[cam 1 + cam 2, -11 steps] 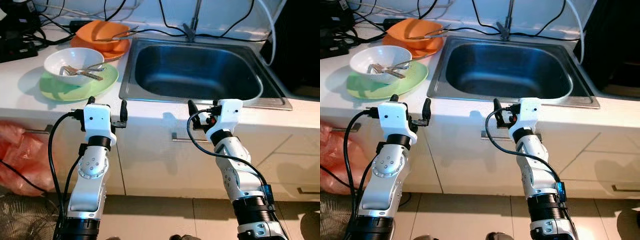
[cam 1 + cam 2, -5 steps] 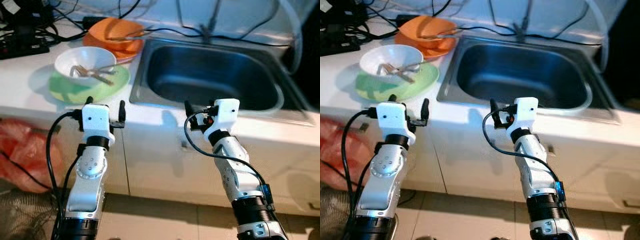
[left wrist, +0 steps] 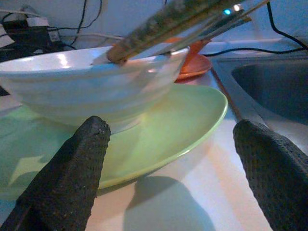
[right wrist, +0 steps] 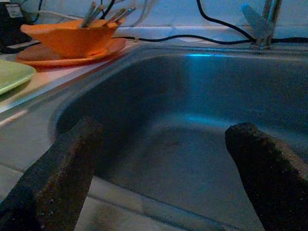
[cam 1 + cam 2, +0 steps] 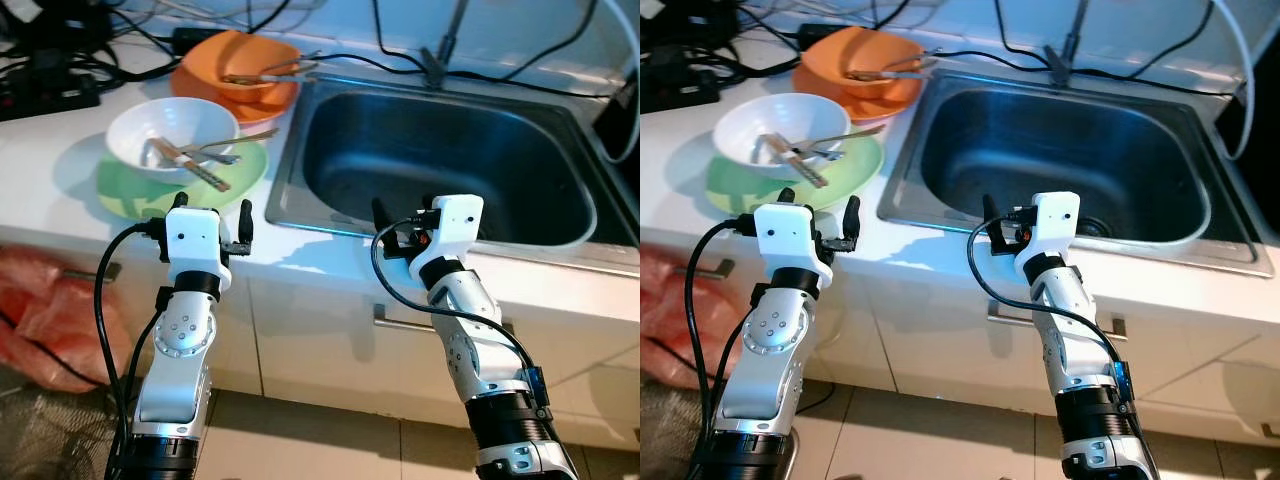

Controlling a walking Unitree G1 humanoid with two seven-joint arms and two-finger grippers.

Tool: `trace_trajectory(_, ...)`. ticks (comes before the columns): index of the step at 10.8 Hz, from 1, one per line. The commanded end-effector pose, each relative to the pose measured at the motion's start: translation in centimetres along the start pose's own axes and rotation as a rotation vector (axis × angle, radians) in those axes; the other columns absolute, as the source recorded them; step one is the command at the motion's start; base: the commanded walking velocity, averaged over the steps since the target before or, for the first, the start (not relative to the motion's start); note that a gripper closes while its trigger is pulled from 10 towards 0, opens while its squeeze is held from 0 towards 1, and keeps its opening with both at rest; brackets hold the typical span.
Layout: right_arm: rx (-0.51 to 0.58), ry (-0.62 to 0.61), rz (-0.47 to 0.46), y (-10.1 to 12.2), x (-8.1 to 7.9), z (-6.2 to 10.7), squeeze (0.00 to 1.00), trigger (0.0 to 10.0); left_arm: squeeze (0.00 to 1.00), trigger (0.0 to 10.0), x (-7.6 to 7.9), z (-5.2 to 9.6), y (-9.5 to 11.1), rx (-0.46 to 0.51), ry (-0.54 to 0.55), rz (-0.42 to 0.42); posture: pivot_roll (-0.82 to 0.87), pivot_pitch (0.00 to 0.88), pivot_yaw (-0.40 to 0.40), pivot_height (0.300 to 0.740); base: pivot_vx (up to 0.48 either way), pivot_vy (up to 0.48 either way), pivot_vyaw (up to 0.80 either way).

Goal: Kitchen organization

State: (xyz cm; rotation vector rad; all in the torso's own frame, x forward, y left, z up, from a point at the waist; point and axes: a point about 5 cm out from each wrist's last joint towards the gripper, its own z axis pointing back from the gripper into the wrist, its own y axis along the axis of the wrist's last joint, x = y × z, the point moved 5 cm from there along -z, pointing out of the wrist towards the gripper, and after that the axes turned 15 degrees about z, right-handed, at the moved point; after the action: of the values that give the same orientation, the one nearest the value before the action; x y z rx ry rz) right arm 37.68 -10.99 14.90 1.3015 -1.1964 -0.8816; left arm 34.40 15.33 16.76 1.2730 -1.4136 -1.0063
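**Dishes not yet touched, sink bare**

Nothing looks done so far, as I judge it. My left claw (image 5: 211, 209) hangs at the front edge of the desk (image 5: 60, 180), fingers spread wide and holding nothing. It points at the green plate (image 5: 240, 168), which lies just beyond it. On that plate stands the white bowl (image 5: 135, 140) with cutlery (image 5: 195, 160) lying in it. Farther back, the orange bowl (image 5: 215, 62) sits on an orange plate (image 5: 268, 103), also with utensils in it, beside the sink's left rim.

My right claw (image 5: 405, 222) is at the sink's front rim, fingers wide apart and also holding nothing. The sink (image 5: 340, 90) holds no dishes.

What is left is everything: both stacks are on the desk, and my guess is they belong in the sink. The green plate stack is closest to my left claw.
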Motion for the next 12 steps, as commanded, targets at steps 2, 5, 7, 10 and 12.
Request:
trace_trajectory(2, -0.008, -0.007, -0.001, -0.1, 0.3, 0.1, 0.0, 10.0, 0.0, 10.0, 0.4, 0.0, 0.1, 0.006, -0.012, -0.002, 0.07, 0.076, -0.062, 0.74, 0.261, 0.0, 0.0)
trace_trajectory(5, 0.098, -0.072, 0.007, 2.7, 1.6, -0.2, 0.0, 10.0, 0.0, 10.0, 0.5, 0.0, 0.2, 0.011, -0.013, -0.001, 0.07, 0.077, -0.063, 0.74, 0.268, 0.0, 0.0)
trace_trajectory(7, 0.104, -0.065, 0.003, 3.1, 1.6, -0.4, 0.0, 10.0, 0.0, 10.0, 0.6, 0.0, 0.2, 0.011, -0.015, 0.003, 0.07, 0.078, -0.065, 0.74, 0.27, 0.0, 0.0)
trace_trajectory(10, 0.102, -0.063, 0.001, 3.1, 1.6, -0.3, 0.0, 10.0, 0.0, 10.0, 0.5, 0.1, 0.4, 0.016, -0.013, 0.005, 0.07, 0.079, -0.067, 0.74, 0.316, 0.0, 0.0)
trace_trajectory(12, 0.097, -0.06, 0.001, 2.9, 1.5, -0.3, 0.0, 10.0, 0.0, 10.0, 0.5, 0.1, 0.4, 0.016, -0.014, 0.005, 0.07, 0.079, -0.067, 0.74, 0.351, 0.0, 0.0)
